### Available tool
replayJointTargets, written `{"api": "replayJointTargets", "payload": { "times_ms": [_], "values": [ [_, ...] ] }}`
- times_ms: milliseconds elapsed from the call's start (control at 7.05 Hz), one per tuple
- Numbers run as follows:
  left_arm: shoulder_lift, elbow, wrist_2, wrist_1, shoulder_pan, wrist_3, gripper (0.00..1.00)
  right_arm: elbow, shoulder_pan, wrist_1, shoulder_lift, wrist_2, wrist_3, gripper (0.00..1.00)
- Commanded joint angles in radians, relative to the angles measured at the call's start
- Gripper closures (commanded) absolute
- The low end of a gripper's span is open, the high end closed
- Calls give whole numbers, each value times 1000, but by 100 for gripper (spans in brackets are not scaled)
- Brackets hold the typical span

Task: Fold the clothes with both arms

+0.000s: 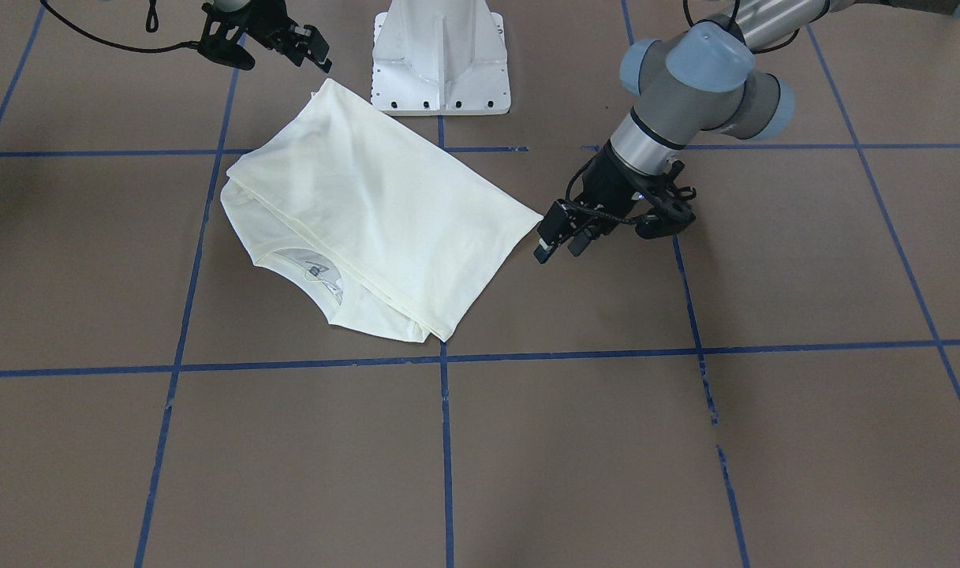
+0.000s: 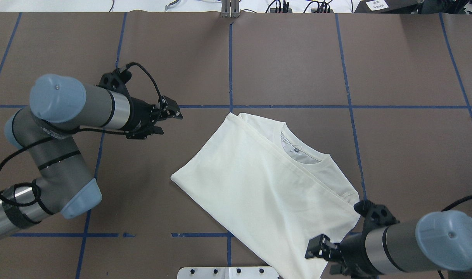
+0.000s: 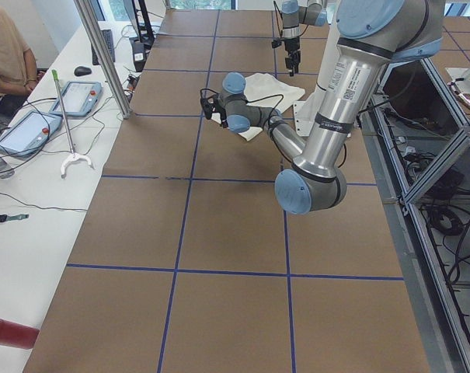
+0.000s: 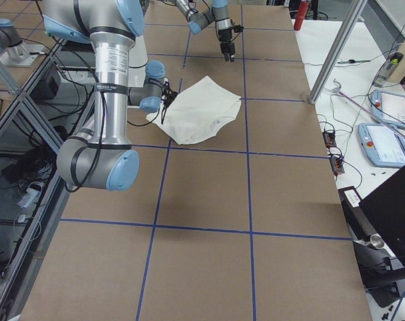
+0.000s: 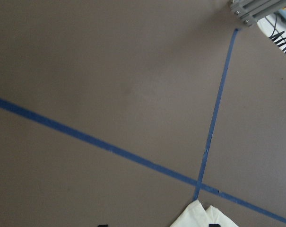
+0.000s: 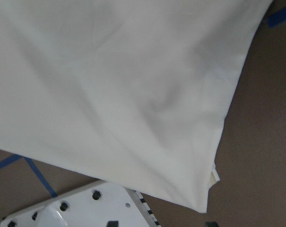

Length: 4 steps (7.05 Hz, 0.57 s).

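Note:
The cream-white shirt (image 1: 369, 205) lies folded on the brown table, plain back up, its collar and label (image 1: 322, 272) peeking out at one edge. In the overhead view the shirt (image 2: 267, 186) sits right of centre. My left gripper (image 1: 558, 243) hovers open just off the shirt's side corner, with nothing between its fingers; from overhead the left gripper (image 2: 168, 121) is clear of the cloth. My right gripper (image 1: 310, 49) is open above the shirt's corner by the pedestal, seen at the bottom right overhead (image 2: 315, 252). The right wrist view is filled by cloth (image 6: 109, 85).
The white pedestal base (image 1: 440, 63) stands against the shirt's near corner. Blue tape lines (image 1: 446, 442) grid the table. A side table with tablets (image 3: 79, 97) and a seated person (image 3: 5, 47) lies beyond the far edge. A red cylinder (image 3: 9, 332) rests there too.

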<state>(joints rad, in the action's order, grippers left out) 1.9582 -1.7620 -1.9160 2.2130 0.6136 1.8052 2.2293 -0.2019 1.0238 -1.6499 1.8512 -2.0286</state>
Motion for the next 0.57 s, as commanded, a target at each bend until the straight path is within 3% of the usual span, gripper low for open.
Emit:
{"api": "replayJointTargets", "payload": {
  "times_ms": [0,426],
  "values": [
    [-41,5,59,-7,-143,77,23,-75,-146,-1,54,-20,46,0],
    [-33,12,121,-30,-186,80,26,-85,-151,1,82,-21,50,0]
  ]
}}
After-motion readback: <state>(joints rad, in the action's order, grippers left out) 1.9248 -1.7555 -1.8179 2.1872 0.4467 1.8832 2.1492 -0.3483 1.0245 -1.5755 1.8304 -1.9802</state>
